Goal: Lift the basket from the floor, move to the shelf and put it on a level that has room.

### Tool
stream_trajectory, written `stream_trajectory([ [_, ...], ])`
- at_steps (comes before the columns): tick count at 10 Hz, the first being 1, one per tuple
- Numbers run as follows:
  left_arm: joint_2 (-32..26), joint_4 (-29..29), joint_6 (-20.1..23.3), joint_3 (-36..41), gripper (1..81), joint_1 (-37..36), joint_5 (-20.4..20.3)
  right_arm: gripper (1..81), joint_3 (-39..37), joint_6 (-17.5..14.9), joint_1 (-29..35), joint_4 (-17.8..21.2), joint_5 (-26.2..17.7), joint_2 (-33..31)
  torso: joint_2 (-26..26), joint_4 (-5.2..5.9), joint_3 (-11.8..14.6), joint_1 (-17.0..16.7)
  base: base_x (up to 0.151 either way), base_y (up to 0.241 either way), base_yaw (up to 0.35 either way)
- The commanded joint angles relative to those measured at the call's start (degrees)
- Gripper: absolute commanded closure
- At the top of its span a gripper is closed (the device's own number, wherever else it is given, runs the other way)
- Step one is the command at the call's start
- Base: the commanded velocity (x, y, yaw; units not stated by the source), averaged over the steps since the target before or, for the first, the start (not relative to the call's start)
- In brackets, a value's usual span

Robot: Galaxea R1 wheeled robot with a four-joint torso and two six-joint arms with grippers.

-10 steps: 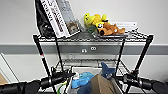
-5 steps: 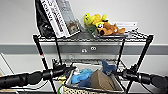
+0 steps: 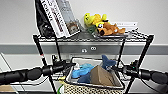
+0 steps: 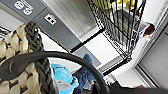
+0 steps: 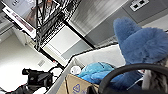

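A robot faces the shelf (image 3: pixel 143 53), a tall black wire rack standing against a pale wall with a grey band running across it. Both dark arms reach forward from the lower corners of the head view, and between them sits the basket (image 3: pixel 93 88), cream with perforated woven-look sides and a dark braided rim, raised to about the height of the level (image 3: pixel 126 75) second from the top. The left gripper (image 3: pixel 68 65) is at the basket's left rim and the right gripper (image 3: pixel 115 67) is at its right rim; their fingers are clamped on the rim. Inside the basket lie a light blue soft toy (image 3: pixel 82 70), a darker blue plush shark (image 3: pixel 107 62) with its fin standing up, and a folded piece of brown cardboard (image 3: pixel 101 76). On the topmost tier, large books (image 3: pixel 58 17) lean to the left beside a black bag (image 3: pixel 43 21), and to their right lie a yellow plush toy (image 3: pixel 93 18) and an orange plush dog (image 3: pixel 110 28). In the left wrist view the basket's woven side (image 4: pixel 23 57) shows close up, with the wire tier seen from beneath above it. In the right wrist view the shark (image 5: pixel 142 45) rises over the basket's pale inner wall (image 5: pixel 100 56).
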Motion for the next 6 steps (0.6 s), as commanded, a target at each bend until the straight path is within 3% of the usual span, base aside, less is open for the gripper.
stream_trajectory([
  [1,1.7,-0.2,0.0,0.0,81.1,-9.8,-1.8,81.1,1.3,-0.3,9.6,1.0,3.6,1.4,0.0,0.00,0.0,0.0,0.000,0.000,0.000],
  [6,7.4,-0.1,0.0,-11.0,81.1,-11.4,1.1,81.1,-8.1,-0.2,12.4,1.6,1.2,7.2,0.0,0.00,0.0,0.0,0.000,0.000,0.000],
])
